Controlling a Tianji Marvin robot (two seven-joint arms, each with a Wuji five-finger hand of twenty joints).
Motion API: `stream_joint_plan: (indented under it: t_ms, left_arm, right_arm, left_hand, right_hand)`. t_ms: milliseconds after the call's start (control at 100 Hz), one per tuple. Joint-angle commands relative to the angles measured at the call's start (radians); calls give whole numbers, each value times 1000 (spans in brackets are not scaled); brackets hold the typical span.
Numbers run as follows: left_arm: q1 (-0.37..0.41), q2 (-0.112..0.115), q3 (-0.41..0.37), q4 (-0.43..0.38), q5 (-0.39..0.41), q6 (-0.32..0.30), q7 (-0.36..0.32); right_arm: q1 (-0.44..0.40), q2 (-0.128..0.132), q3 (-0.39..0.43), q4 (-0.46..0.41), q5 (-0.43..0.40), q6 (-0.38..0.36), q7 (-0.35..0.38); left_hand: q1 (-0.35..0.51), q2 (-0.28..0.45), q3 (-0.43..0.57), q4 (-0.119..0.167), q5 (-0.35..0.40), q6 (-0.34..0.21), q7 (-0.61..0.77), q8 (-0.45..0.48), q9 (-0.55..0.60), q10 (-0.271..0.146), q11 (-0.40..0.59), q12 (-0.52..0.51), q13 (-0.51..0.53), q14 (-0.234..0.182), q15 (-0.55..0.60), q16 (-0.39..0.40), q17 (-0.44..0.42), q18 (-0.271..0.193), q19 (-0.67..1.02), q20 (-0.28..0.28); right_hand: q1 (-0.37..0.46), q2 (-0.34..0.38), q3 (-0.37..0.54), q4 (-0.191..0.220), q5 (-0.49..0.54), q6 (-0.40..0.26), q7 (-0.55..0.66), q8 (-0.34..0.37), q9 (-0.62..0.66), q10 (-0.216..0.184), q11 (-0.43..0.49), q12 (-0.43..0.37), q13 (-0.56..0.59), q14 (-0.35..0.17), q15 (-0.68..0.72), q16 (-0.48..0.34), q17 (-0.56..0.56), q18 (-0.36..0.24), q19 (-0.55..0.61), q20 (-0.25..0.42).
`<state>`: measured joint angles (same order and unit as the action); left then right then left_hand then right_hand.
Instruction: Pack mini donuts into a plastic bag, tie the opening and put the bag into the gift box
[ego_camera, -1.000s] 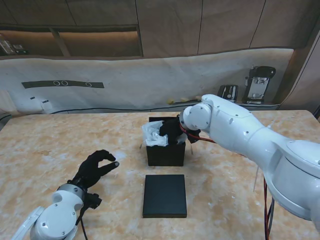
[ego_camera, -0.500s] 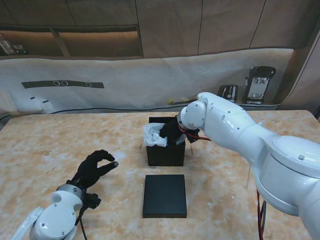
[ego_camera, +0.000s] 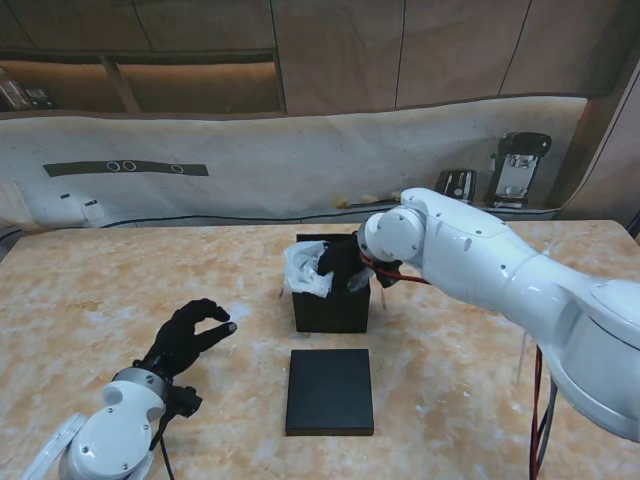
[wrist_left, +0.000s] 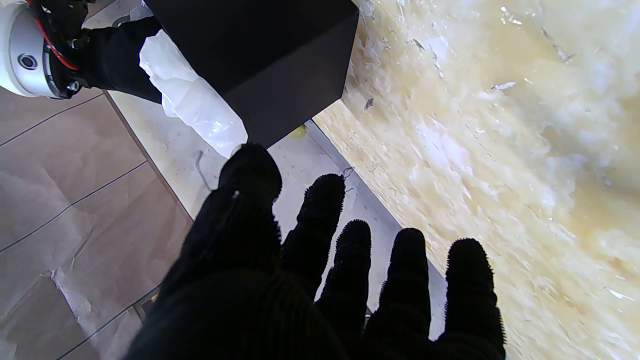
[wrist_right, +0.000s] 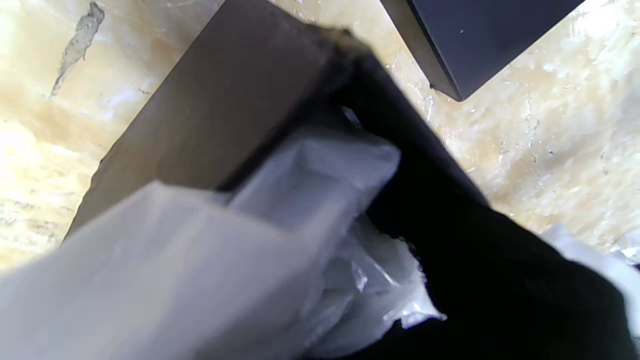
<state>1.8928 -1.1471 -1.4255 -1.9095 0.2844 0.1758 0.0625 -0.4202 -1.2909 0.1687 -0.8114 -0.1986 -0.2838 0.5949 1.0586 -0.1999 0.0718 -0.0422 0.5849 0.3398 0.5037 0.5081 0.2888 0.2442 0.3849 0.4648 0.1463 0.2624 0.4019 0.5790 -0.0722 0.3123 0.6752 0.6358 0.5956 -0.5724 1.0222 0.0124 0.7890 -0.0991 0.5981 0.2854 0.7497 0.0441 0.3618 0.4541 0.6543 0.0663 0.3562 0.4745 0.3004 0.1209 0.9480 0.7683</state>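
The black gift box (ego_camera: 331, 310) stands open in the middle of the table. A white plastic bag (ego_camera: 306, 270) bulges over the box's left top edge, and my right hand (ego_camera: 343, 262), in a black glove, is part open against it over the opening. In the right wrist view the bag (wrist_right: 280, 240) fills the frame against the box wall (wrist_right: 225, 100). No donuts can be made out. My left hand (ego_camera: 188, 338) rests near the table's left front, fingers apart and holding nothing; the left wrist view shows its fingers (wrist_left: 345, 260) pointing towards the box (wrist_left: 260, 55) and bag (wrist_left: 192, 107).
The flat black box lid (ego_camera: 330, 390) lies on the table just nearer to me than the box. A white-covered ledge runs along the table's far edge with two small devices (ego_camera: 515, 170) at the right. Thin sticks (ego_camera: 382, 296) lie to the right of the box.
My right hand has shifted slightly over the box with the bag, which now sits a little higher at the left rim. The left hand has not moved.
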Motion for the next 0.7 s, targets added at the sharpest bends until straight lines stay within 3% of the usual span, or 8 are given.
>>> stream_joint_plan:
  t_ms: [0,180,330,530,690]
  left_arm:
    - [5,-4,2,-9,-2,-6,-12]
    - [7,-3,5,-11,-3,-13,-13]
    - [8,-3,12,-13,-4,-14,-13]
    - [13,-2,19,-20,-4,-14,-15]
    - [13,-1,21,-23,-3,-16,-19]
  right_arm:
    - [-19,25,11,-49,-10,17,9]
    - [-77,116,101,-212,-106,59,-45]
    - [-135,169,195,-313,-186,82,-62]
    - [-204,206,299,-399,-241,99,-55]
    - [-277,215,398,-445,-268,115,-84]
  left_hand:
    - [19,18,-19,27,11,-15,-17,12,-39,-4,-13,-5,-27,-4,-16,-15,-18,-14,-4,8]
    - [19,18,-19,27,10,-16,-17,12,-37,-2,-12,-5,-28,-4,-17,-16,-18,-14,-4,8]
    - [21,16,-19,27,11,-17,-15,14,-37,-2,-12,-5,-27,-4,-17,-16,-18,-13,-4,8]
    - [20,15,-19,26,12,-19,-13,16,-35,0,-13,-5,-27,-4,-17,-16,-18,-13,-4,8]
    - [21,14,-19,26,13,-20,-13,17,-36,-2,-13,-5,-26,-4,-17,-16,-18,-13,-3,8]
  right_hand:
    - [-124,-3,-124,67,-14,-9,-97,55,-33,18,-7,-28,-24,-5,-8,-24,-25,24,-12,19]
    - [-139,-8,-137,80,-111,-58,-192,57,-93,22,-25,-36,-69,-1,-24,-32,-67,43,-61,2]
    - [-152,-26,-133,79,-172,-87,-237,35,-174,29,-50,-48,-140,1,-53,-48,-109,49,-90,-6]
    - [-188,-26,-158,64,-257,-99,-283,-20,-289,36,-91,-93,-245,2,-108,-99,-187,56,-154,-23]
    - [-215,-16,-200,38,-330,-119,-305,-90,-366,52,-121,-164,-307,15,-160,-168,-215,105,-277,-97]
